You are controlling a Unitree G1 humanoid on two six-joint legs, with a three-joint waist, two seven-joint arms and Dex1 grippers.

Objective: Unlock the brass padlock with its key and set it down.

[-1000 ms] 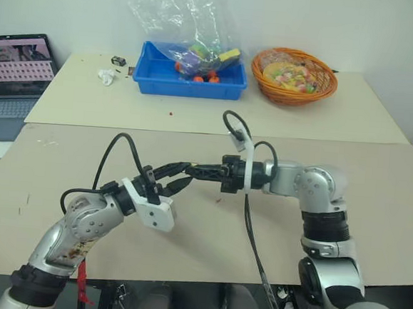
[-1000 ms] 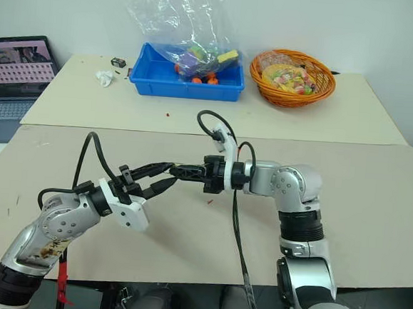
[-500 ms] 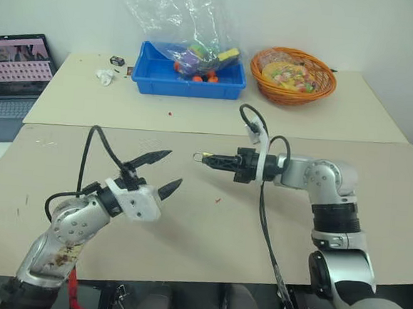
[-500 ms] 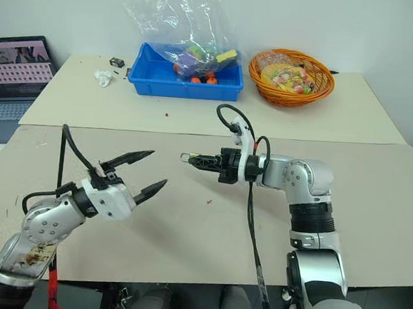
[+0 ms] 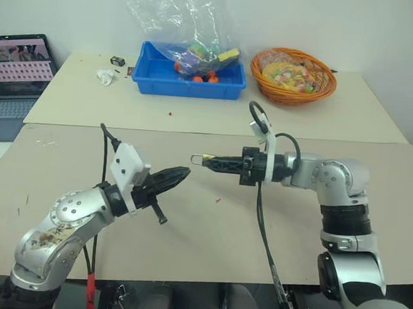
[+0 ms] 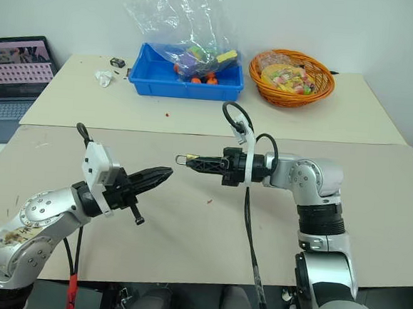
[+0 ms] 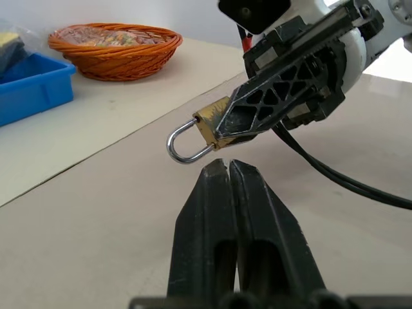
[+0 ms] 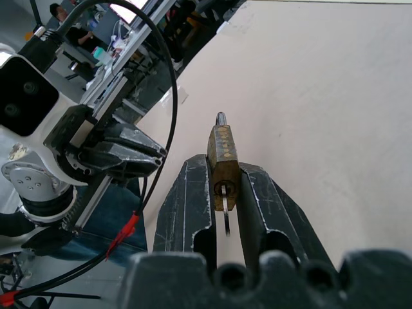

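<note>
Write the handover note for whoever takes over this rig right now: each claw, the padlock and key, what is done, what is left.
Right claw: shut on the brass padlock, held above the table, shackle towards the left claw.
Left claw: shut, nothing seen in it, tips just short of the shackle.
A thin sliver under the keyhole may be the key; unsure.
Done: padlock lifted. Shackle looks closed.
Left: unlock it, set it down.
</note>
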